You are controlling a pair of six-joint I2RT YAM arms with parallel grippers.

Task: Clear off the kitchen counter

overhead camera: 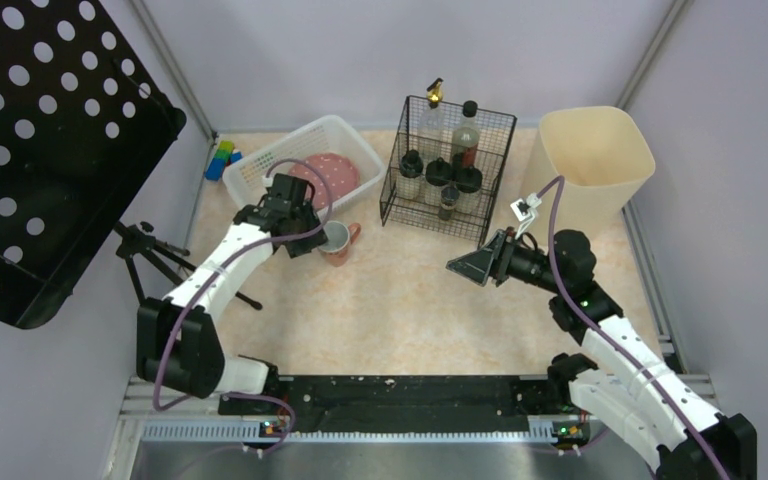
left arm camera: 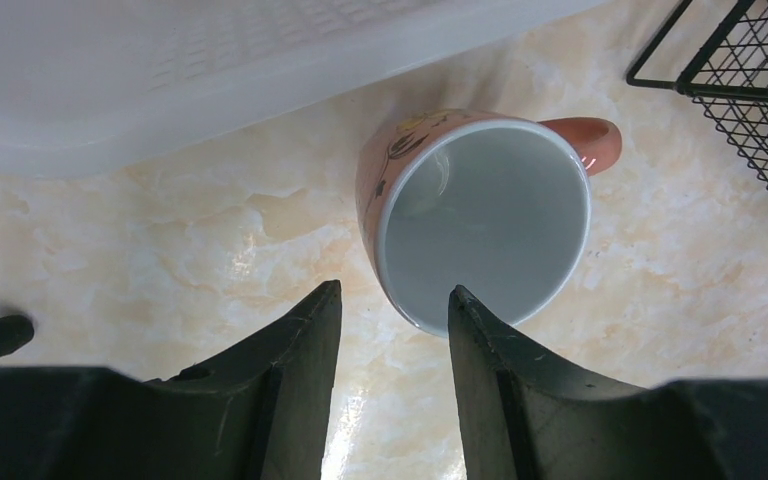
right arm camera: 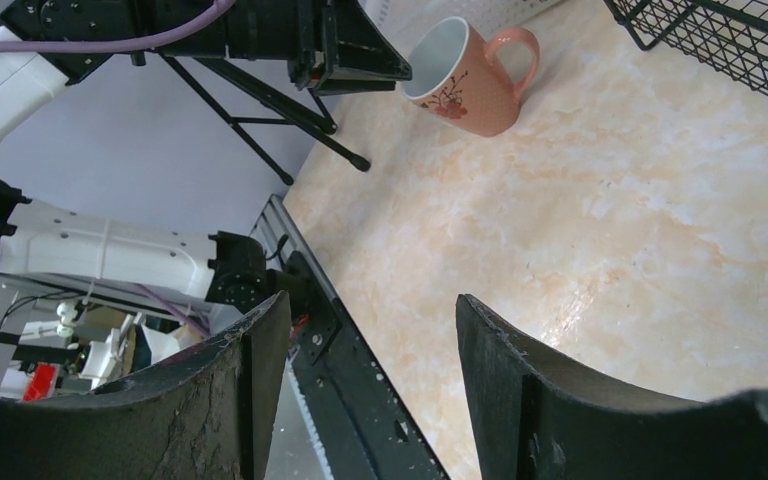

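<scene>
Reference item: the salmon-pink ceramic mug with a white interior and a floral print on its side. It stands upright on the beige-pink marbled kitchen counter, which extends under the mug and outward on every side.

Left gripper: positioned just beside the mug on the side away from its handle. The jaws are spread, with counter surface and the mug's edge visible between them. In the left wrist view one fingertip overlaps the mug rim; contact cannot be confirmed.

Right gripper: held above the counter, well apart from the mug on its handle side. The jaws are spread and hold nothing.

Items on the counter:
- White plastic slotted basket: just behind the mug, containing a pink speckled plate.
- Black wire rack: beyond the mug handle and set back from it, loaded with bottles and jars.
- Cream plastic bin: farther from the mug than the rack, on the same side.
- Blue and green blocks: beyond the white basket, at the counter's far corner.
</scene>
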